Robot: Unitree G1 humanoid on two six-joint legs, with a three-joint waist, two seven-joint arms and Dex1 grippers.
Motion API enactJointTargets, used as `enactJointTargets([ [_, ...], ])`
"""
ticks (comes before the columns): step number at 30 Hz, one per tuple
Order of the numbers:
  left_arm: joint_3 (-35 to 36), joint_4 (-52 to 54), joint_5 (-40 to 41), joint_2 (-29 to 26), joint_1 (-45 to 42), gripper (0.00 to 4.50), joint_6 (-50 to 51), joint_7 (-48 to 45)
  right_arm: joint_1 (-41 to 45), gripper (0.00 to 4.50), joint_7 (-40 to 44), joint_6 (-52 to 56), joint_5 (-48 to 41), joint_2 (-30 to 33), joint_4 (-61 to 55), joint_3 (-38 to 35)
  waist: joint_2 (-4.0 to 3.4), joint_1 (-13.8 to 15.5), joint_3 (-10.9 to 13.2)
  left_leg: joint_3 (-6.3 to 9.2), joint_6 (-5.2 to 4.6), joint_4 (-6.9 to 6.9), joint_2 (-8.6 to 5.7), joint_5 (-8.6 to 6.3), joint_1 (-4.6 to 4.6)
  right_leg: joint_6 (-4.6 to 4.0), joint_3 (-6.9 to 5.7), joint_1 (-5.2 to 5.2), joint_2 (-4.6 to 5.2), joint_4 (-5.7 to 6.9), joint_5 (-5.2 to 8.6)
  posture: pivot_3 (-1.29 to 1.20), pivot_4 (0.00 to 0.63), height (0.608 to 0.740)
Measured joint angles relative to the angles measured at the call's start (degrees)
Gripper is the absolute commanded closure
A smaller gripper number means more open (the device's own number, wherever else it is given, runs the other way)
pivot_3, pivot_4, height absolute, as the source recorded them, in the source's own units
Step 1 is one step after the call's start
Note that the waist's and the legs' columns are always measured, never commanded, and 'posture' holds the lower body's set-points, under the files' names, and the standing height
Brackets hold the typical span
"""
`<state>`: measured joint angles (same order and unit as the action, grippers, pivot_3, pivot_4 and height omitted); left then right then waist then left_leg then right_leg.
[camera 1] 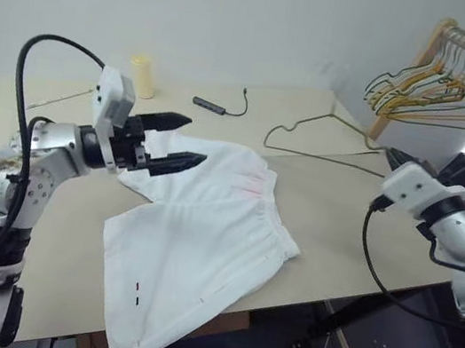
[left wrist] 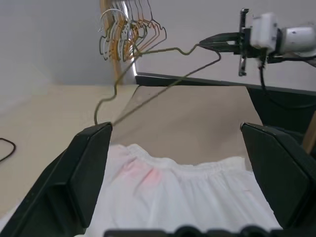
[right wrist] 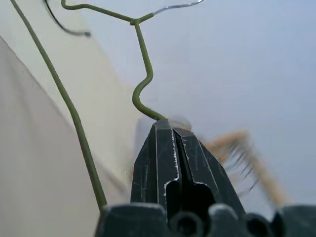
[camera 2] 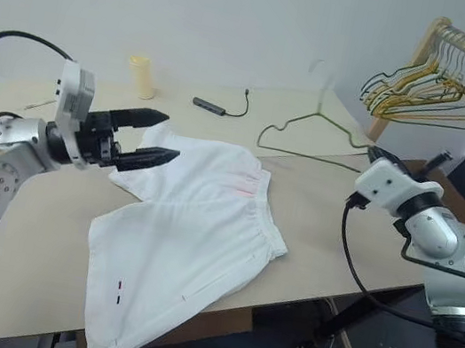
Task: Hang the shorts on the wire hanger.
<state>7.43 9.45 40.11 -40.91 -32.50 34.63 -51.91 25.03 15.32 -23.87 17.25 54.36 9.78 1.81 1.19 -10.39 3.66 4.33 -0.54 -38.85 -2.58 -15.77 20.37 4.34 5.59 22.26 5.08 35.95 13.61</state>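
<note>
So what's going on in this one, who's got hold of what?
The right gripper is shut on the wire hanger, pinching it at one corner and holding it lifted above the table. The left gripper hovers open just above the shorts, which lie spread flat on the table, partly over its front edge. Nothing is on the hanger yet.

- No words, labels, brands, numbers or signs can be read anywhere in these views
- The shorts [camera 1: 203,241] bear two tiny dark marks near one hem, too small to read as writing
- Nothing is printed on the surface [camera 1: 343,212] around the shorts
</note>
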Motion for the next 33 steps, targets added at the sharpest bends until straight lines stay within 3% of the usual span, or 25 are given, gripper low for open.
enactJointTargets([
  [7, -1.1, -9.1, -5.5, 4.0, -5.5, 0.0, -2.3, 2.5, 9.2, 4.46, -12.1, -17.8, 18.8, 1.9, 4.2, 4.0, -0.01, -1.8, 0.0, 0.03, 0.04, 0.0, -0.24, 0.03, -0.08, 0.01, 0.03, -0.05, 0.1, 0.04, 0.0, -0.21, 0.0, 0.74],
  [12, -2.3, -11.9, -7.3, 4.7, -5.8, 0.0, -3.9, -0.5, 13.4, 4.46, -18.9, -20.1, 21.0, -1.2, 5.5, 3.8, -0.01, -3.2, 0.0, 0.08, 0.04, 0.01, -0.22, 0.03, -0.01, 0.04, 0.07, -0.02, 0.16, 0.04, 0.02, -0.22, 0.0, 0.74],
  [17, -3.1, -16.0, -9.2, 4.6, -6.2, 0.0, -5.9, -3.9, 15.2, 4.46, -19.2, -19.8, 15.6, -3.2, 5.5, 1.2, -0.01, -4.0, 0.0, 0.11, 0.03, -0.03, -0.24, 0.04, -0.06, 0.09, 0.08, -0.11, 0.19, 0.06, -0.01, -0.23, 0.0, 0.74],
  [26, -2.6, -23.7, -10.4, 3.8, -11.3, 0.0, -5.8, -9.6, 13.9, 4.46, -5.4, -18.7, 0.3, -3.5, 1.9, 1.0, -0.02, -6.3, 0.0, 0.14, 0.03, -0.05, -0.24, 0.04, -0.05, 0.16, 0.08, -0.12, 0.2, 0.1, -0.01, -0.24, 0.0, 0.74],
  [33, -4.0, -25.8, -10.4, 0.7, -12.0, 0.0, -5.9, -18.9, 13.8, 4.46, 1.1, -18.7, -5.2, -4.5, -1.3, 0.9, -0.05, -8.0, -0.1, 0.15, 0.03, -0.06, -0.23, 0.04, -0.1, 0.18, 0.11, -0.12, 0.22, 0.18, -0.01, -0.25, 0.0, 0.74],
])
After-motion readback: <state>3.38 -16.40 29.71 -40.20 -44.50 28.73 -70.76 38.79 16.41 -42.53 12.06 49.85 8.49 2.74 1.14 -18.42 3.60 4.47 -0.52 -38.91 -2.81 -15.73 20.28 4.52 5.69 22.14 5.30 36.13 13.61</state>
